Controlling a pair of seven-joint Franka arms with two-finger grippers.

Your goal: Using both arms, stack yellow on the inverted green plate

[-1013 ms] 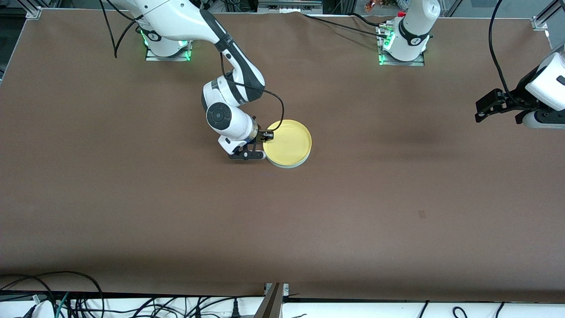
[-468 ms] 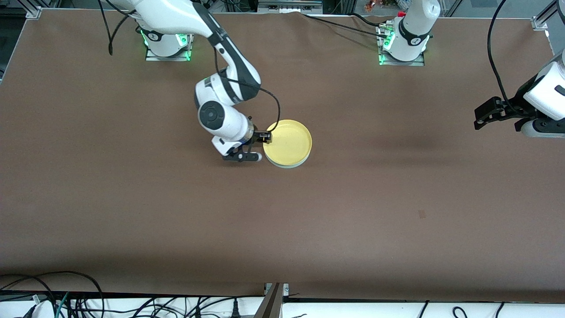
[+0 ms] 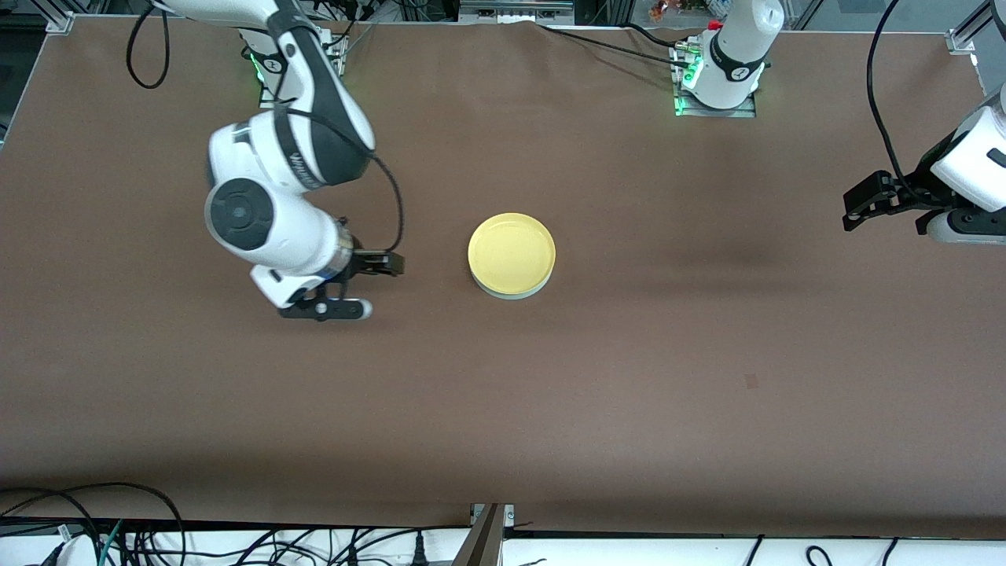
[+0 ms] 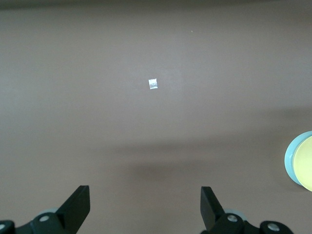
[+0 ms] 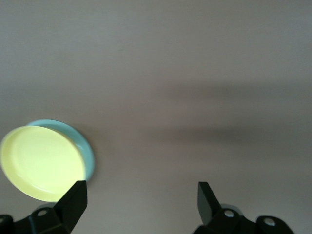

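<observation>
The yellow plate [image 3: 512,251] lies rim-up on the inverted green plate [image 3: 511,294], of which only a pale edge shows, at the table's middle. My right gripper [image 3: 376,286] is open and empty, apart from the stack, toward the right arm's end of the table. In the right wrist view the yellow plate [image 5: 41,163] and the green plate's edge [image 5: 87,148] lie off to one side of the open gripper [image 5: 141,202]. My left gripper [image 3: 853,211] is open and empty over the left arm's end of the table. The left wrist view has the gripper [image 4: 145,204], the yellow plate [image 4: 306,168] and the green plate's edge [image 4: 289,158].
The brown table [image 3: 629,377] spreads wide around the stack. A small pale mark [image 3: 751,381] lies nearer the front camera, and shows in the left wrist view as a white speck [image 4: 153,84]. Cables [image 3: 118,534] run along the table's front edge.
My right gripper has drawn back from the yellow plate's rim toward the right arm's end of the table, leaving the plate on the green one. The left arm has hardly moved.
</observation>
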